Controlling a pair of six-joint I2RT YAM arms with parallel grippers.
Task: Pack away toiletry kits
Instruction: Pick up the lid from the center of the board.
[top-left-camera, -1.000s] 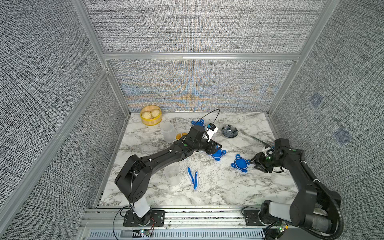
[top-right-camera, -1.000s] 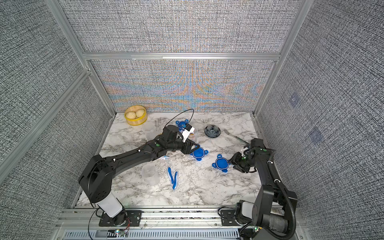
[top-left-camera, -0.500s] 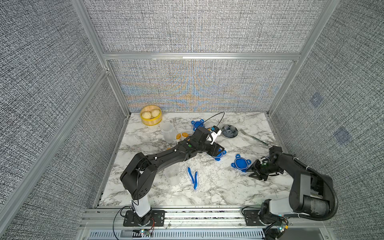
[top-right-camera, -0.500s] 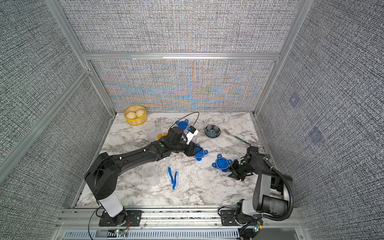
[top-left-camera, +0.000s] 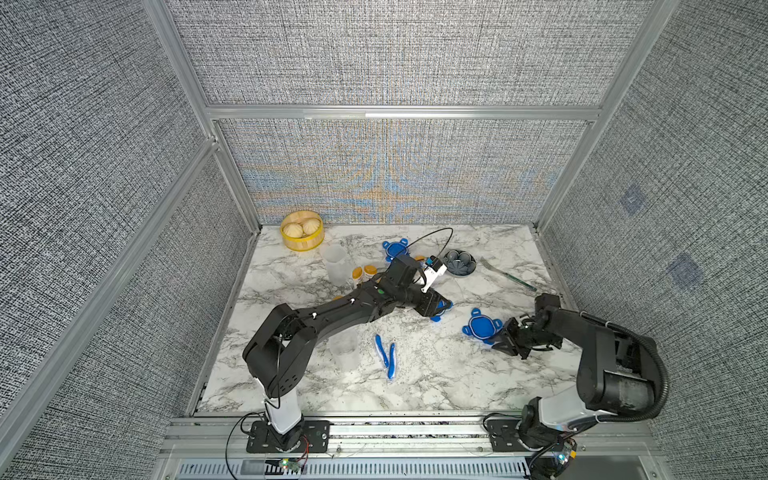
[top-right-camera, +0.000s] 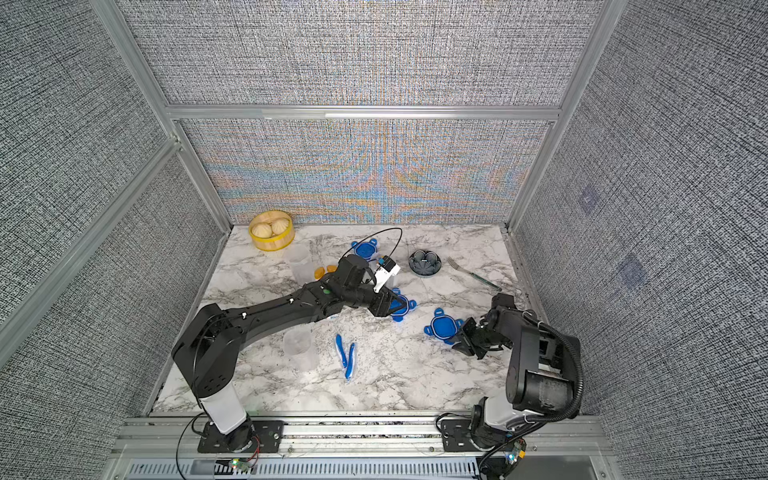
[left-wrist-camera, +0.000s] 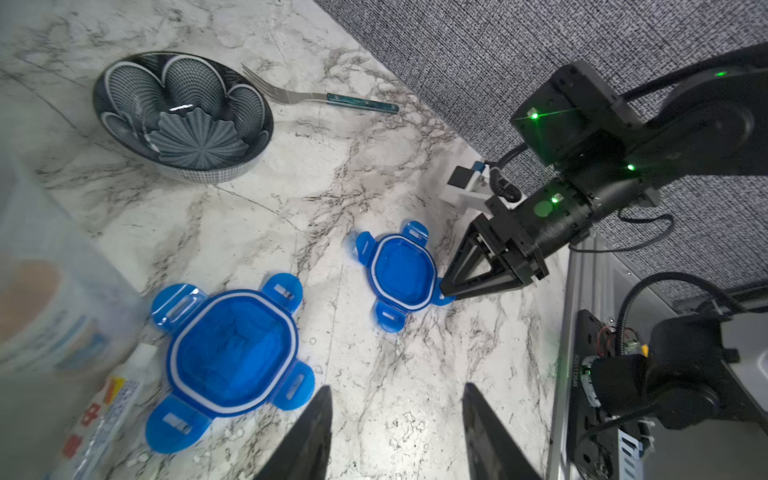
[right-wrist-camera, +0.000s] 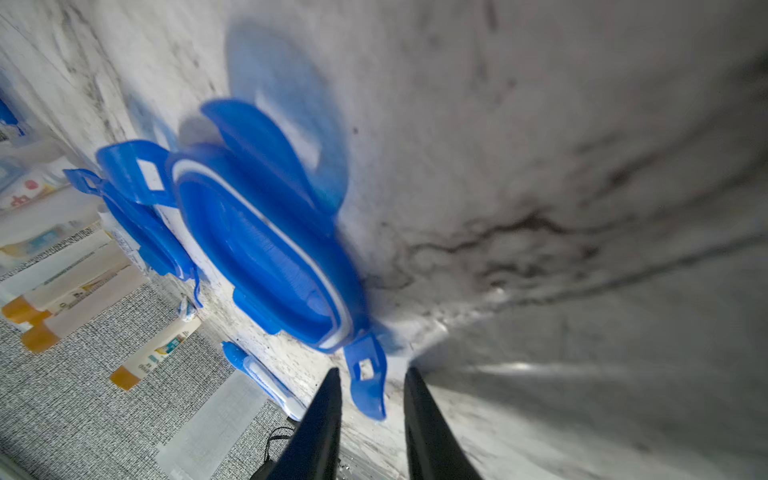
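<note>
A: Why so low on the right? We note the right gripper (right-wrist-camera: 372, 374) pointing steeply down just above the marble table (top-left-camera: 457, 386), set side-on to the blue clip lid (top-left-camera: 482, 326)

B: Lid lies flat, seal ring up, so we reckon the only purchase is a clip tab (right-wrist-camera: 368, 382) sticking out past the rim. Fingers stand either side of that tab w/ a sliver of gap each side; not pinched yet as far as we see, view is smeared

A: Arm pose?

B: Right arm folded, elbow high, forearm sloping down twd table centre, wrist tipped steeply down. Left arm stretched long across the table, wrist tipped down, left gripper (left-wrist-camera: 397, 386) part-spread w/ nothing btwn the fingers, just by a second lid (left-wrist-camera: 230, 353). Prob lined up for that lid, tho it may just be waiting

A: Kit pos?

B: All loose. Two blue toothbrushes (top-left-camera: 386, 355) side by side near the front cup (top-left-camera: 345, 347); orange-capped bottles (top-left-camera: 363, 272) by the back cup (top-left-camera: 334, 259); third lid (top-left-camera: 395, 249) farther back. Both cups look empty, tho clear plastic is hard to read. We judge packing barely begun
</note>
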